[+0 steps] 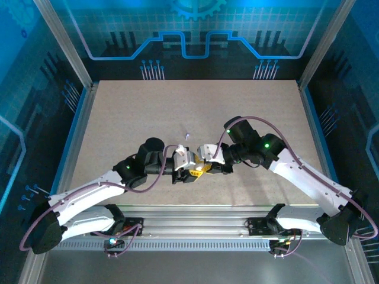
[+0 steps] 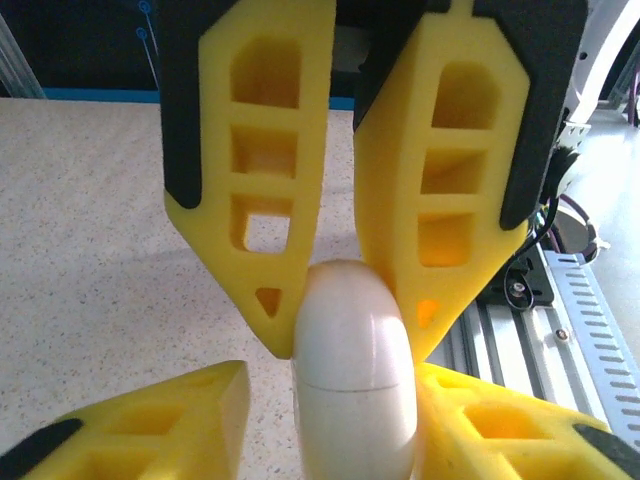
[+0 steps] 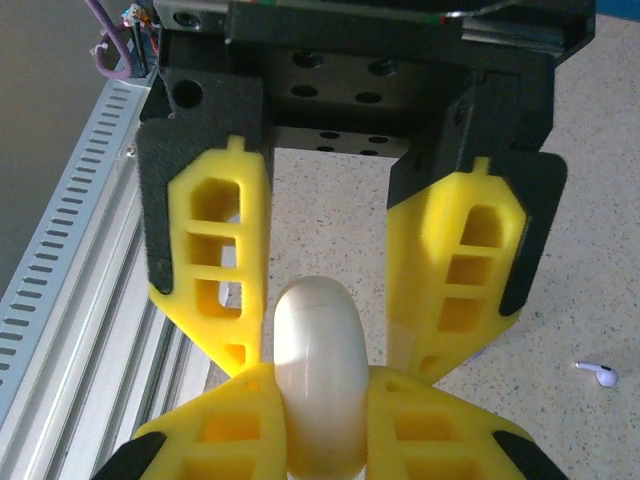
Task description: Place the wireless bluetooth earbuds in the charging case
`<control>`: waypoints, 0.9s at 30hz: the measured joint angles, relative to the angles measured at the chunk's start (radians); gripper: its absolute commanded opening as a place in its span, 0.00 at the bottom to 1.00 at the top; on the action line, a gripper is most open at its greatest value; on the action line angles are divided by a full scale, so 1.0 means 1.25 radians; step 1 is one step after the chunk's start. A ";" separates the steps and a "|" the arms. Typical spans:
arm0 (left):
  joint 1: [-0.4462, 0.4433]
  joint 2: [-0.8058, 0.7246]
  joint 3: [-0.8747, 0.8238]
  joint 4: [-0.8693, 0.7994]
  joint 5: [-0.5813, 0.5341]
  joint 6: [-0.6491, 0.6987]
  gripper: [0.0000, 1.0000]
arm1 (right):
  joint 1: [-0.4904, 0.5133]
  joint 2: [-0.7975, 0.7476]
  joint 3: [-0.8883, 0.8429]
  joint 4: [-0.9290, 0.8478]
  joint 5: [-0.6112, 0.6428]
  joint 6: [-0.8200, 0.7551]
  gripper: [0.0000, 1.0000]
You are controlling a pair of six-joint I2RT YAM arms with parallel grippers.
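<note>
The charging case [image 2: 355, 370] is a pale, rounded shell with a seam around it, held on edge above the table. My right gripper [image 3: 318, 385] is shut on it, gripping the case [image 3: 318, 330] between its yellow fingers. My left gripper [image 2: 330, 380] faces it from the other side and straddles the same case. One of its fingers touches the shell, and a gap shows at the other. In the top view both grippers, left [image 1: 187, 170] and right [image 1: 205, 167], meet at the table's near middle. One white earbud [image 3: 600, 375] lies on the table, seen as a small speck [image 1: 187, 136].
A slotted aluminium rail [image 1: 195, 222] runs along the near edge in front of the grippers. The speckled beige table [image 1: 195, 106] stretches away beyond them, bounded by frame posts and blue side walls.
</note>
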 measured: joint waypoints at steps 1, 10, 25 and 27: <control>0.000 0.001 0.000 0.000 0.000 0.002 0.39 | 0.000 0.000 0.000 0.000 0.000 0.000 0.07; -0.009 0.001 0.000 -0.007 -0.004 0.025 0.20 | 0.000 0.000 0.000 -0.002 0.007 0.012 0.18; -0.011 0.001 0.000 0.010 -0.014 0.009 0.19 | -0.052 -0.178 -0.144 0.151 -0.021 0.174 0.46; -0.011 0.001 0.000 0.015 -0.014 0.007 0.19 | -0.052 -0.173 -0.144 0.163 -0.022 0.182 0.46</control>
